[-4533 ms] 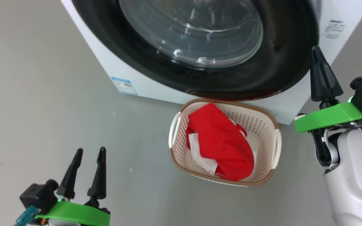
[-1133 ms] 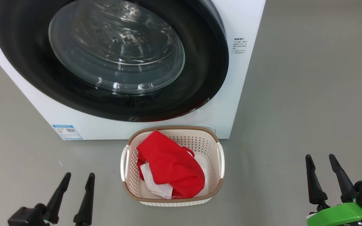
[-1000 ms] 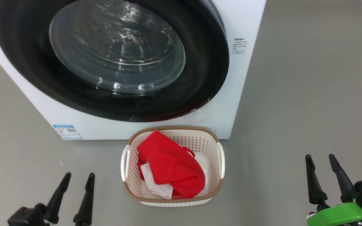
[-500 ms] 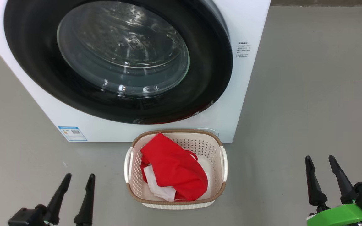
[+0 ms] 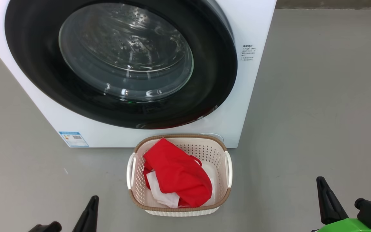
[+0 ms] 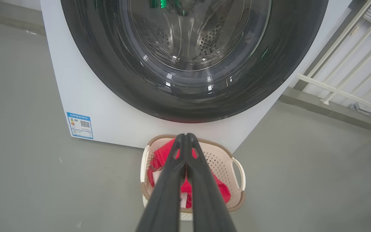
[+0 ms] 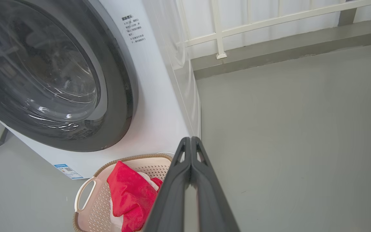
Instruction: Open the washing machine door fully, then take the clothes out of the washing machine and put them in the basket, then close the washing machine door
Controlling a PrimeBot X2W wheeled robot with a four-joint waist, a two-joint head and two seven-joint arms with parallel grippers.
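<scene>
**Both arms drawn back and pinched shut; job looks finished**

Since half a second back, the left gripper [image 5: 93, 202] and right gripper [image 5: 320, 187] have gone from spread to pressed together. Both have also dropped toward the near edge of the head view. From the head, the washing machine door [image 5: 121, 61] sits flush against the washing machine [image 5: 108, 137]. The clothes [image 5: 177, 177] lie heaped in the basket [image 5: 217, 159], which stands on the floor [image 5: 317, 112] just in front of the machine, toward its right end.

In the left wrist view, that gripper's 2 fingers meet tip to tip with nothing between them. Behind the glass the drum [image 6: 204, 42] looks like bare steel, with no red in it.

In the right wrist view, that pair is likewise closed and empty, with the basket at near left.

All 3 steps appear done. Whether the door has latched I cannot tell.
</scene>
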